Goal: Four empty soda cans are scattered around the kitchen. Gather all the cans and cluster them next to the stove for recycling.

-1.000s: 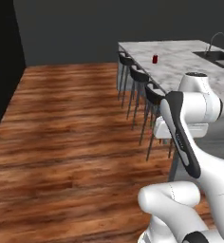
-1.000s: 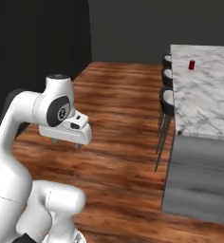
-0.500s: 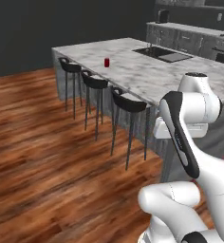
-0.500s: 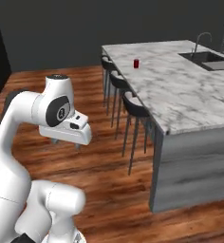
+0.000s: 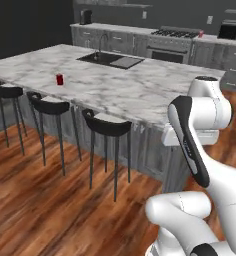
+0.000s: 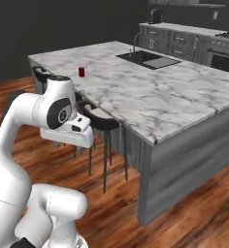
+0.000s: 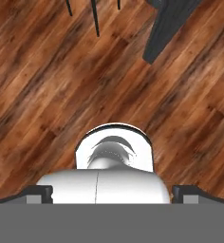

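Soda can, red (image 5: 59, 79): stands upright on the marble island desk (image 5: 140, 95), at the left of the left base view, near the edge above the bar stools (image 5: 106, 128); in the right base view it sits upper left, just above and right of the arm's wrist.
Second can (image 5: 201, 34): a small red shape on the far counter just right of the stove (image 5: 176, 34), upper right of the left base view; too small to be sure of more.
Stove: against the back wall, well apart from the island can, with the sink (image 5: 110, 59) lying between.
Pincer (image 7: 112, 192): spread wide, nothing between the tips; it points down at the wooden floor (image 7: 47, 85) over the robot's own base.
Arm: folded in a carry pose, low and close to the body.
Change: over the last second the whole scene has swung across both base views, so the base has turned; the island, once off to the right, now lies broadly ahead, and the stove wall has come into sight.
Meaning: this looks like the approach stage; no can is gathered by the pincer yet.
Next, as a judgement: close in on the island edge, past the stools, before the arm can reach the red can.
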You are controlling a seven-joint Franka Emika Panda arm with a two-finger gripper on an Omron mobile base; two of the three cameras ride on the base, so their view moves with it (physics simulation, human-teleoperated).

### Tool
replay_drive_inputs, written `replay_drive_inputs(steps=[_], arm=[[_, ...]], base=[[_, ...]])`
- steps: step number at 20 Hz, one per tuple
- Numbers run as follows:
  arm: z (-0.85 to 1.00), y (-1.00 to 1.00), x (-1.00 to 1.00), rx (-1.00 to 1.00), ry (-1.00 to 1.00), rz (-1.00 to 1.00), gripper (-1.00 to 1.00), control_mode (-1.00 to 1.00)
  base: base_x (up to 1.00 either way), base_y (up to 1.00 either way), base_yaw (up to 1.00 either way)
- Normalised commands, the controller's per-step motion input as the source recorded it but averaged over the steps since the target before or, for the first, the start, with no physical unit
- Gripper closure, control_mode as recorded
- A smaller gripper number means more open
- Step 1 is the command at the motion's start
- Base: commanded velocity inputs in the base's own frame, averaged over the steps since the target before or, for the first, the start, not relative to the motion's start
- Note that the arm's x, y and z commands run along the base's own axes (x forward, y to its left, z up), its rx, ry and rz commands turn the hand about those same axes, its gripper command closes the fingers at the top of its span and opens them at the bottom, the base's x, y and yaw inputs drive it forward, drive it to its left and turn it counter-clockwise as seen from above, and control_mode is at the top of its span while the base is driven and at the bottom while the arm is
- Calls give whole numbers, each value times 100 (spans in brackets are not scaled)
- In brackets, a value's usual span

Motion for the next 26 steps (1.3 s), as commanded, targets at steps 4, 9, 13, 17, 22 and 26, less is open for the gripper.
replay_drive_inputs(steps=[4,9,13,17,22,26], arm=[[0,0,0,0,0,0,-100,100],[0,0,0,0,0,0,-100,100],[0,0,0,0,0,0,-100,100],[0,0,0,0,0,0,-100,100],[0,0,0,0,0,0,-100,100],[0,0,0,0,0,0,-100,100]], base=[[62,100,-61],[44,100,-55],[13,100,-48],[11,100,-44],[16,100,-32],[4,100,-22]])
